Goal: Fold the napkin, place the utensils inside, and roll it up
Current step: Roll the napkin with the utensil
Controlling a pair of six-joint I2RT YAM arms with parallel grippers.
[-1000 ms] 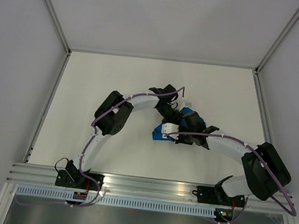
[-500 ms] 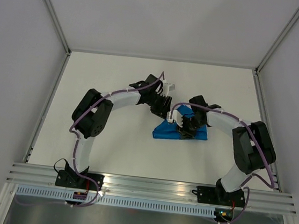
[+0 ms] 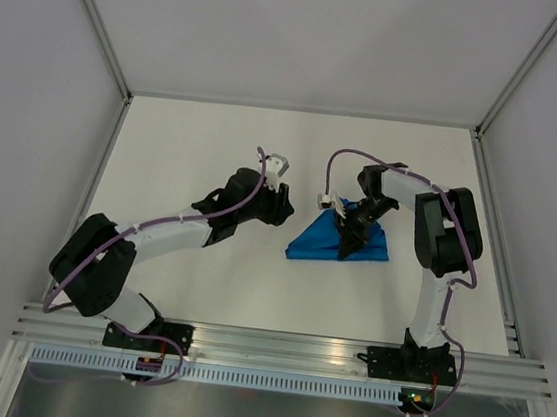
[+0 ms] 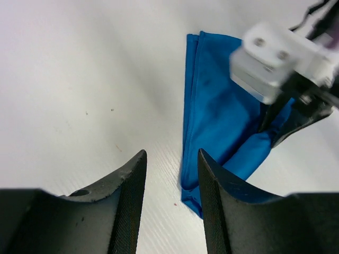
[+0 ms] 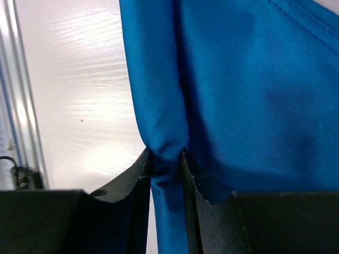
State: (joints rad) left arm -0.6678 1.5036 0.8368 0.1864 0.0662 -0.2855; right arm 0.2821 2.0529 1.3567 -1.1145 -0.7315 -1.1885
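White panel walls close in a pale wood-grain white surface [image 3: 216,141], and right of centre lies the soft bright-blue cloth napkin [image 3: 317,245], folded into a layered, roughly triangular pad that rests flat on the surface. The right claw [image 3: 347,239] is down on it. In the right wrist view its dark fingers are pressed together on a bunched ridge of the napkin [image 5: 254,95], with cloth squeezed into the narrow gap at the right claw [image 5: 167,159]. That grip looks meant to lift or drag a top layer, either to tidy the fold or to open a pocket. The left claw [image 3: 280,211] hovers just beside the napkin's left edge, apart from it. Its own camera shows the left claw [image 4: 170,156] slightly spread with nothing between the fingers, and stacked cloth edges of the napkin [image 4: 212,121] ahead. It seems to be standing clear so the right arm can work, close enough to pin a corner if the cloth slides. As for contents, the napkin is the only wrapper here, and no dark-handled table knife shows in any view. Whether one sits hidden in the folds, I cannot tell. My read is that the folding is well on, while loading and rolling are not yet done.
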